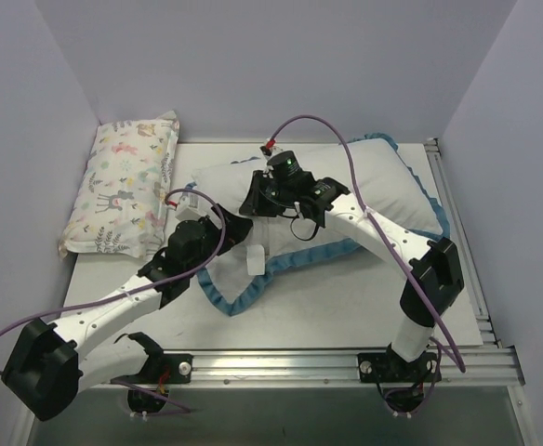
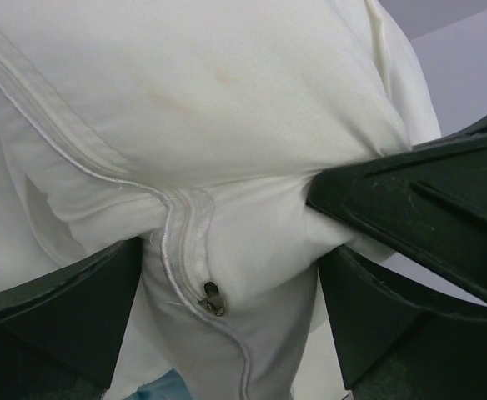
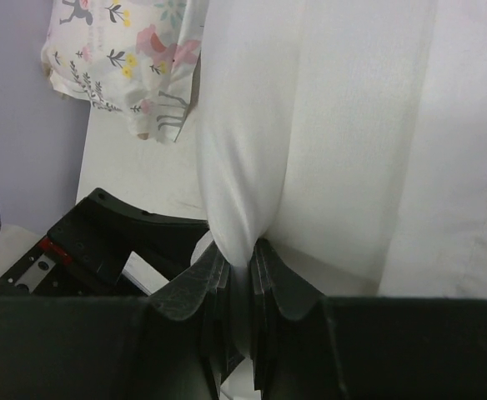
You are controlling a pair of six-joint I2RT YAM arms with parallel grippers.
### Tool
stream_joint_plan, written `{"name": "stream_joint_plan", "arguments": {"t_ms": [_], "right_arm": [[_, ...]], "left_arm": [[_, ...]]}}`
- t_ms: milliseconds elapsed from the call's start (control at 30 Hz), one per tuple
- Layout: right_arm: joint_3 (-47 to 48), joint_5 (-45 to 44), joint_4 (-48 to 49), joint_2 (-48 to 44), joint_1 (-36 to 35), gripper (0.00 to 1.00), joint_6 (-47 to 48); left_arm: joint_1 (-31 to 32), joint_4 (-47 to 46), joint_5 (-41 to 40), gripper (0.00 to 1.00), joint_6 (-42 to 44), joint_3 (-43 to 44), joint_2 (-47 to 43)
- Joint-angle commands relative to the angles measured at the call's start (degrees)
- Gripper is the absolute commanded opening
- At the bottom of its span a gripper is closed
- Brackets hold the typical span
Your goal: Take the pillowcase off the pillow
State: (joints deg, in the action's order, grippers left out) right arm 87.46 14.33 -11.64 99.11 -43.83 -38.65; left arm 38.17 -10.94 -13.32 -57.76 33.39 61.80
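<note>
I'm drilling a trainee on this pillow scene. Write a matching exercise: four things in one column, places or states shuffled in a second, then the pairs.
1. pastel animal-print pillow
2. teal-blue ruffled edge of the pillowcase
3. small metal zipper pull
4. right claw

A. shut on a fold of white fabric
B. flat on the white table, nearest the arm bases
C. at the table's far-left corner
D. on bunched white fabric, between the fingers of the left claw

Pairs: 1-C, 2-B, 3-D, 4-A
</note>
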Motion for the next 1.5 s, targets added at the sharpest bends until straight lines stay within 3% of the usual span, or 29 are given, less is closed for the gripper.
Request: {"name": "stream_joint_plan", "arguments": {"t_ms": [0, 33, 67, 133, 167, 233, 267, 300, 433, 533, 700, 900, 1067, 1167, 1200, 1300, 1367, 1467], "right_arm": [[2.02, 4.57, 2.67, -3.39, -2.66, 0.00, -0.10], [1.40, 4.74, 2.67, -4.01, -3.18, 0.00, -0.02], [1.22, 4.83, 2.67, -4.27, -3.54, 0.00, -0.02], [1.05, 5.01, 2.50, -4.45, -3.89, 0.00, 0.42], [0.70, 5.01, 2.32, -4.54, -3.89, 0.00, 0.60], [0.34, 3.96, 0.84, -5.15, -3.89, 0.00, 1.82], [0.34, 3.08, 0.13, -5.42, -3.72, 0.06, 2.35], [0.52, 1.25, -0.92, -6.03, -3.71, 0.25, 4.01], [0.52, -6.40, -6.19, -10.42, -3.71, 0.66, 9.10], [-0.80, -12.90, -10.42, -15.95, -3.63, 0.78, 12.54], [-7.81, -21.79, -14.37, -22.63, 1.98, 0.82, 13.43], [-14.16, -20.13, -14.38, -20.99, 12.62, 0.79, 13.52], [-13.20, -21.54, -14.38, -16.94, 14.91, 0.72, 13.43], [-11.53, -22.67, -14.38, -15.53, 16.41, 0.54, 13.60], [-11.26, -23.46, -14.29, -15.00, 16.76, 0.37, 13.69], [-11.52, -24.26, -14.46, -15.35, 19.83, 0.08, 13.87], [-11.61, -24.61, -15.08, -16.05, 22.89, 0.00, 14.05], [-13.01, -25.84, -15.43, -17.72, 27.99, 0.00, 14.22]], "left_arm": [[-4.15, -4.26, 3.56, 0.93, 1.77, 2.65, 1.57], [-4.86, -4.87, 4.35, 0.87, 1.94, 2.82, 1.92], [-5.82, -6.71, 5.75, 0.66, 2.12, 3.26, 2.62], [-5.92, -7.69, 6.81, 0.44, 2.82, 4.05, 3.41], [-5.92, -7.78, 8.04, 0.20, 3.17, 4.75, 4.55], [-6.00, -7.43, 9.53, 0.00, 3.70, 5.99, 5.78], [-6.01, -7.08, 9.46, 0.00, 3.10, 5.99, 5.87], [-6.09, -6.90, 9.19, 0.00, 2.74, 5.29, 5.79], [-6.27, 0.10, 4.02, 0.00, 0.89, 4.06, 2.99], [-6.80, 2.67, 3.13, 0.00, 0.54, 3.35, 0.70], [-6.80, 5.92, 3.04, 0.00, 1.77, 4.14, -1.77], [-6.80, 8.39, 3.30, 0.00, 2.91, 4.76, -3.70], [-6.80, 10.06, 3.74, 0.00, 3.79, 6.34, -3.97], [-6.97, 10.85, 3.39, 0.00, 4.40, 7.57, -4.49], [-7.06, 10.85, 3.22, 0.00, 4.67, 8.44, -4.58], [-8.55, 14.89, 3.48, 0.00, 5.46, 9.76, -5.63], [-9.78, 15.94, 3.83, 0.00, 6.07, 10.99, -6.25], [-14.87, 18.23, 6.11, 0.00, 6.34, 12.66, -7.13]]}}
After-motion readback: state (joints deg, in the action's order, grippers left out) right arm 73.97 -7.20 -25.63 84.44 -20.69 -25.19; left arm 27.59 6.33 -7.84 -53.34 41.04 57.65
